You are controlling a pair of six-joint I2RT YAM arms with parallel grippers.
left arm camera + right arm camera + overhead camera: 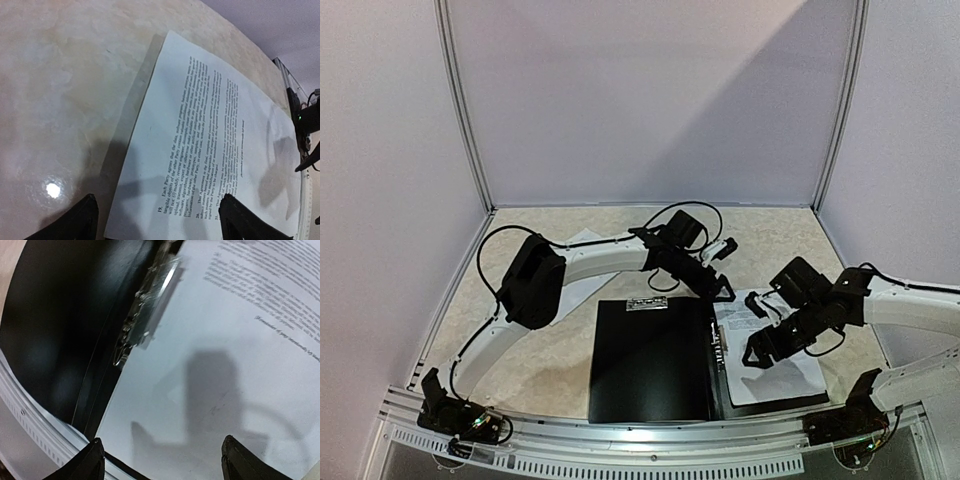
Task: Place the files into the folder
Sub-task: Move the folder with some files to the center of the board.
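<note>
The folder (650, 360) lies open and flat near the table's front edge, its black inside facing up. The files (775, 355), white sheets with dense print, rest on its right half beside the metal clip (147, 305) on the spine. My left gripper (723, 285) hovers open over the sheets' far left corner, and in the left wrist view the printed page (210, 150) shows under the open left gripper (157, 222). Over the near part of the files (240, 370), by the black folder (55, 315), my right gripper (758, 345) also stands open, with nothing between the right gripper's (165, 462) fingers.
Another white sheet (582, 240) lies at the back left, partly under the left arm. A silver metal clip (648, 303) sits at the folder's far edge. Grey walls enclose the beige table (780, 240); a ribbed rail (650, 455) runs along the front.
</note>
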